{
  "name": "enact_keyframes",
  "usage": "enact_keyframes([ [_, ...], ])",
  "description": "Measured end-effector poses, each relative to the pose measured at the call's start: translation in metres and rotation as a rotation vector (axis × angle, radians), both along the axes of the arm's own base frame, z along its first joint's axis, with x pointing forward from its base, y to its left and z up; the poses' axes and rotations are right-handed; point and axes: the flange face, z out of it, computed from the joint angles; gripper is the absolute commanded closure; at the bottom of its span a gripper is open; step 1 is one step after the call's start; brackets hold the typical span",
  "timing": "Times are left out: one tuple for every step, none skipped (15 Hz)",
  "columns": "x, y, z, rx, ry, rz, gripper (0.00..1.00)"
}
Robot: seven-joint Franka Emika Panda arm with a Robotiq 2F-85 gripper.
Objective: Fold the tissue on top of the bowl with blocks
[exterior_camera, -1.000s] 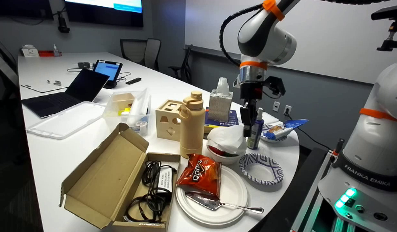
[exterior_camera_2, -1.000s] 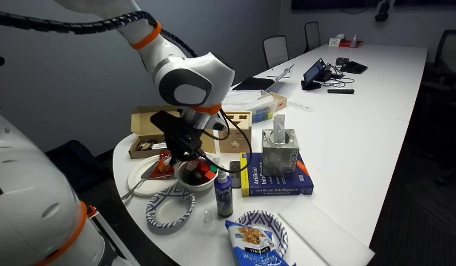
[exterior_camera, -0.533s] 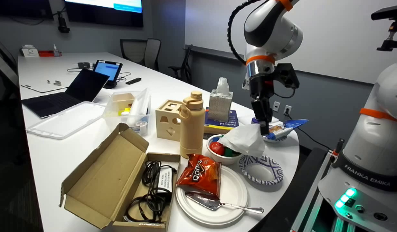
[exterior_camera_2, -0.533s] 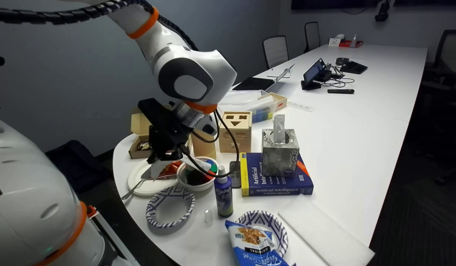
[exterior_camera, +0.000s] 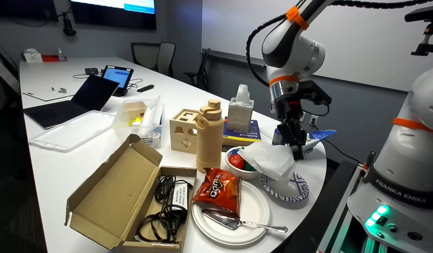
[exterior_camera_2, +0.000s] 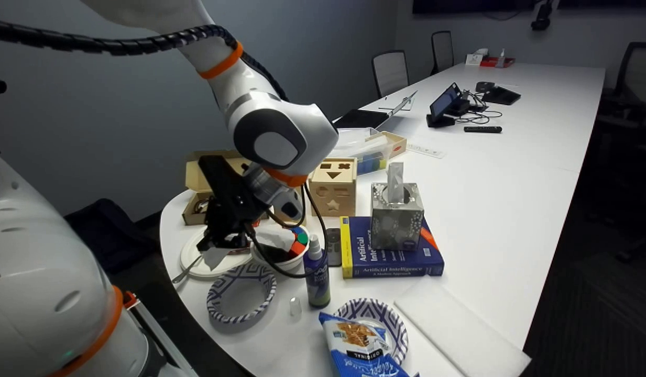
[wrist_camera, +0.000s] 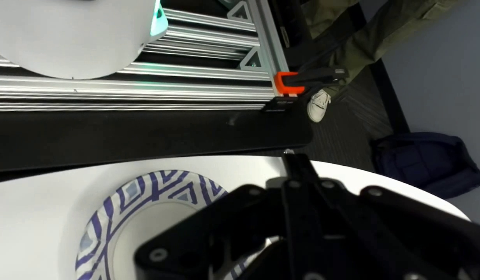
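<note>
The white tissue drapes at a slant over one side of the small white bowl and hangs out toward the striped dish. Inside the bowl, a red block and a green block lie uncovered. My gripper is beside the bowl, tilted, its fingers shut on an edge of the tissue. In an exterior view a flap of tissue hangs below the fingertips, and red blocks show at the bowl's far side. The wrist view shows the gripper with fingers together; the tissue is hidden there.
Around the bowl stand a tan bottle, a purple spray bottle, a striped dish and a white plate with a red chip bag and a cake server. A tissue box sits on a blue book.
My gripper has moved away from the bowl toward the striped dish and come up slightly in the last half second. The tissue came along, uncovering blocks on one side of the bowl.
</note>
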Motion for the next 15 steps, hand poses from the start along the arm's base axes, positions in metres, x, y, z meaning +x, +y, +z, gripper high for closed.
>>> enact_keyframes([
  [-0.001,-0.001,-0.007,-0.016,0.021,-0.015,1.0],
  [-0.001,-0.002,-0.014,-0.034,0.036,-0.03,1.0],
  [0.0,-0.002,-0.019,-0.054,0.046,-0.046,1.0],
  [0.001,-0.003,-0.024,-0.077,0.049,-0.063,1.0],
  [0.002,-0.003,-0.028,-0.098,0.052,-0.079,1.0],
  [0.003,-0.003,-0.031,-0.118,0.054,-0.094,1.0],
  [0.004,-0.003,-0.034,-0.138,0.06,-0.11,1.0],
  [0.005,-0.003,-0.037,-0.156,0.064,-0.124,1.0],
  [0.005,-0.003,-0.04,-0.174,0.068,-0.138,1.0],
  [0.006,-0.003,-0.042,-0.188,0.067,-0.149,1.0],
  [0.008,-0.004,-0.044,-0.202,0.062,-0.159,1.0],
  [0.009,-0.004,-0.044,-0.213,0.055,-0.169,1.0],
  [0.012,-0.004,-0.044,-0.223,0.044,-0.178,1.0],
  [0.014,-0.005,-0.044,-0.232,0.035,-0.187,1.0],
  [0.016,-0.006,-0.043,-0.238,0.025,-0.195,1.0],
])
